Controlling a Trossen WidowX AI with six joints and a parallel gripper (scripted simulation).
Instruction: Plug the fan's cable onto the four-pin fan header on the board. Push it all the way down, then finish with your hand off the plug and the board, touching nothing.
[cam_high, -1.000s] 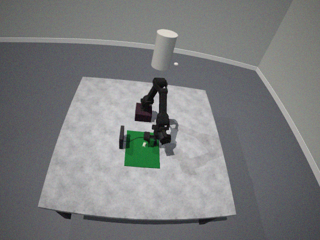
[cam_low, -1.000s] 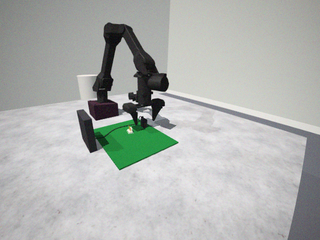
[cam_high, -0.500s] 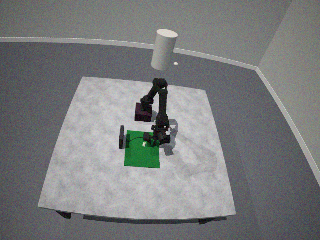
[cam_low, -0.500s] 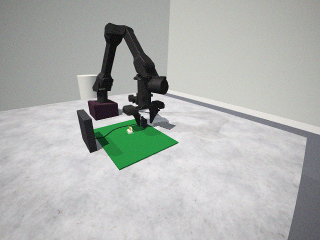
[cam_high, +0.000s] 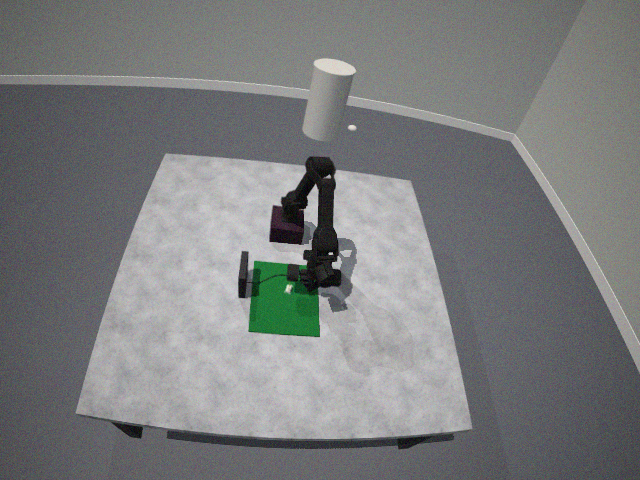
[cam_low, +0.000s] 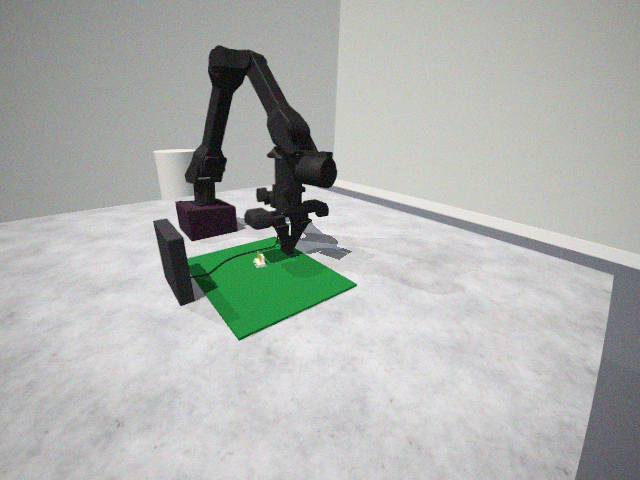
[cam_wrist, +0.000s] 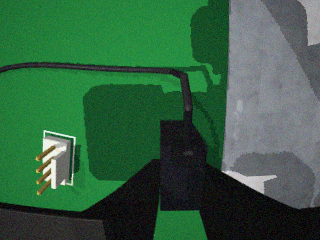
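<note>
The black plug (cam_wrist: 181, 170) is between the fingertips of my gripper (cam_wrist: 176, 166) (cam_low: 288, 250), which is shut on it, low over the back right part of the green board (cam_high: 284, 317) (cam_low: 289, 294). The plug's cable (cam_wrist: 110, 68) (cam_low: 230, 257) runs left to the dark upright fan (cam_high: 243, 274) (cam_low: 174, 262) at the board's left edge. The white four-pin header (cam_wrist: 59, 160) (cam_low: 259, 261) (cam_high: 288, 288) stands on the board to the left of the plug, its gold pins bare. In the top view the plug is hidden by the gripper.
A dark purple block (cam_high: 286, 225) (cam_low: 209, 221) under the arm's base stands behind the board. A white cylinder (cam_high: 329, 100) (cam_low: 174, 173) stands farther back. The board lies on a pale marbled table (cam_high: 206, 382) (cam_low: 361, 372).
</note>
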